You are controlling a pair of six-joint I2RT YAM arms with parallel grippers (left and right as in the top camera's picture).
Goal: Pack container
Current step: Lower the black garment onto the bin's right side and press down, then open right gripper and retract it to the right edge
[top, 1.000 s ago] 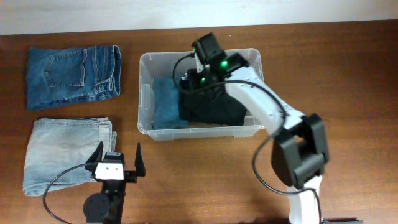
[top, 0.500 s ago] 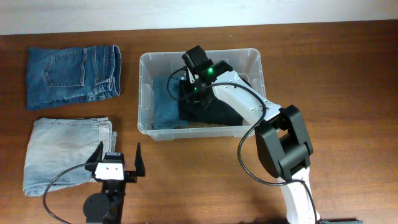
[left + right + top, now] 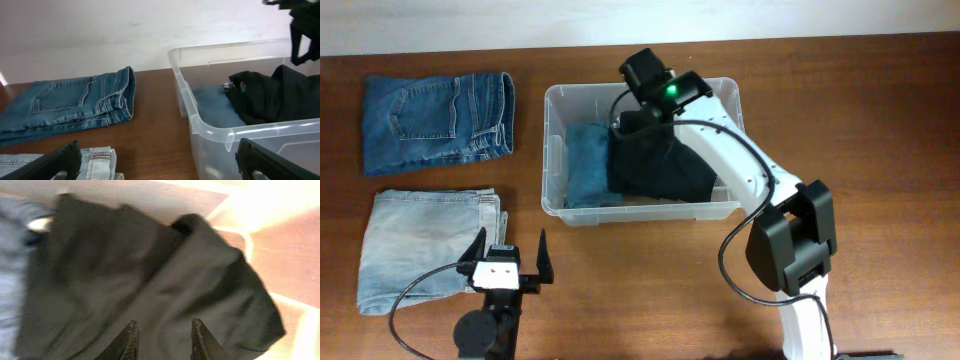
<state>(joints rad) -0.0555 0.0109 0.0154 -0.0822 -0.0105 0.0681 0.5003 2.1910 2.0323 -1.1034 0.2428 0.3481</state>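
The clear container (image 3: 552, 150) stands mid-table and holds folded blue jeans (image 3: 585, 165) on the left and a crumpled black garment (image 3: 660, 170) on the right. My right gripper (image 3: 628, 118) hovers over the black garment (image 3: 125, 265) near the far wall. In the right wrist view its jaws stand apart (image 3: 163, 330), with mostly black cloth showing beyond them. My left gripper (image 3: 511, 238) rests open at the front left, nothing between its fingers (image 3: 55, 160). The container's near corner (image 3: 210, 132) sits just ahead of the left gripper's right finger.
Folded dark blue jeans (image 3: 438, 120) lie at the back left. Folded light blue jeans (image 3: 425, 245) lie at the front left, beside my left gripper. In the left wrist view both show, the dark pair (image 3: 65, 102) and the light pair (image 3: 95, 160).
My right gripper has moved to the right over the black garment and its jaws have spread apart. The black garment stays in the container. The left arm is still.
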